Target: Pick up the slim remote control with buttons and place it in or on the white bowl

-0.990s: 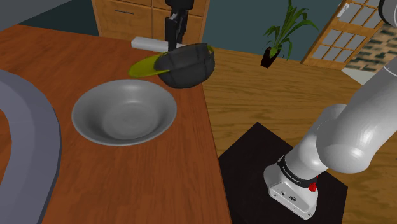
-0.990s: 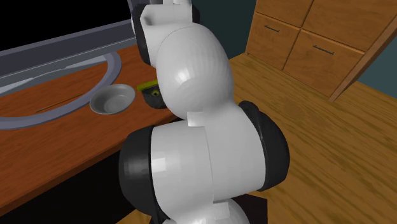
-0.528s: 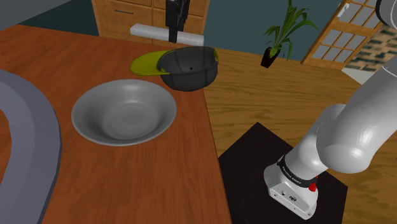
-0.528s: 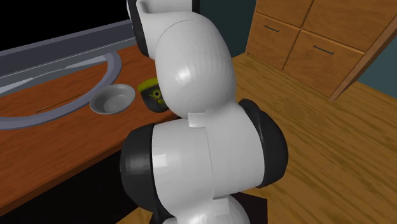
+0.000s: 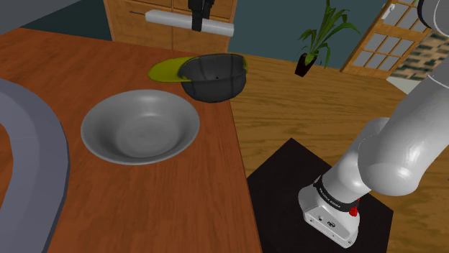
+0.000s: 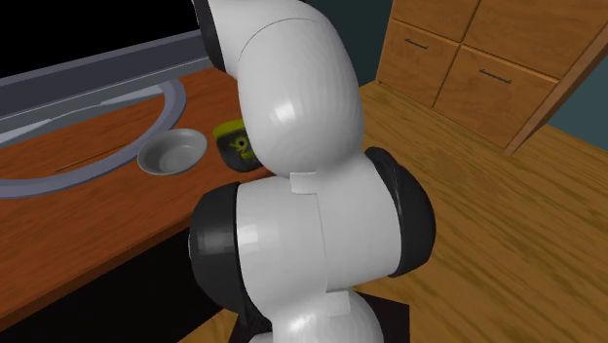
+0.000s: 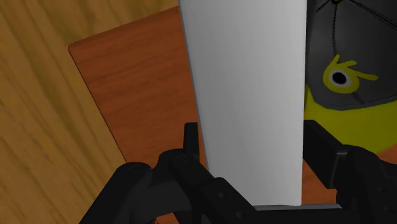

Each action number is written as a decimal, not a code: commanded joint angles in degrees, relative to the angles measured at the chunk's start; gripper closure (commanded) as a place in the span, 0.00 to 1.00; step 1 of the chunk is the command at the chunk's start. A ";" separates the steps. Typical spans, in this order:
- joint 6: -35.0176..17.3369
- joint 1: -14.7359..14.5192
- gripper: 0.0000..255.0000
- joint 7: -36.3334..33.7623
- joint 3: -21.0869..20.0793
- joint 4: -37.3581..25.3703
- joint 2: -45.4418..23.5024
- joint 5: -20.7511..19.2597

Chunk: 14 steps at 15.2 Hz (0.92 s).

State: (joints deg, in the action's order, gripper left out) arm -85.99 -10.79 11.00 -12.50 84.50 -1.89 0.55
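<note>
Remote: a slim, plain pale-grey bar (image 5: 167, 17) (no buttons are drawn on it), held in the air well above the table at the far end of the shoulder view. It lies roughly level, with its right end a little lower.
Remote from the wrist: the bar (image 7: 248, 89) runs away from the hand between the two fingers, over the table's corner and beside the cap.
Gripper: black (image 5: 198, 24), coming down from the top edge of the shoulder view onto the middle of the bar.
Jaws: clamped on the remote, with one black finger (image 7: 189, 145) pressed to each long side.
Cap: black with a yellow-green brim (image 5: 213, 77), on the table below the remote, at the far right edge of the tabletop. In the wrist view it (image 7: 347, 63) shows a yellow emblem.
Bowl: shallow and drawn grey (image 5: 140, 129), with nothing in it. It sits on the table nearer than the cap and to its left in the shoulder view, well apart from the remote. In the second exterior view it (image 6: 171, 154) lies just left of the cap (image 6: 234, 144).
Table: brown wood (image 5: 151, 201).
Grey curve: a broad grey band (image 5: 32, 151) on the table at the shoulder view's left, near the bowl.
Stand: a black box (image 5: 277, 190) on the wooden floor, at the shoulder view's lower right.
Background: a wooden cabinet (image 5: 137, 25) behind the remote and a potted plant (image 5: 320, 39) far right.
</note>
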 commanded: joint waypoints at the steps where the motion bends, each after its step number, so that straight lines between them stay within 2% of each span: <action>1: 0.34 -0.63 1.00 -1.23 -0.59 0.01 0.37 0.07; 7: -0.24 -4.45 1.00 -8.89 -4.38 3.05 3.05 0.79; 14: -0.30 -9.08 1.00 -18.53 -9.39 3.14 3.31 1.01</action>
State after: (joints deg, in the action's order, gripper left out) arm -85.70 -19.09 -5.83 -21.06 86.73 1.00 1.40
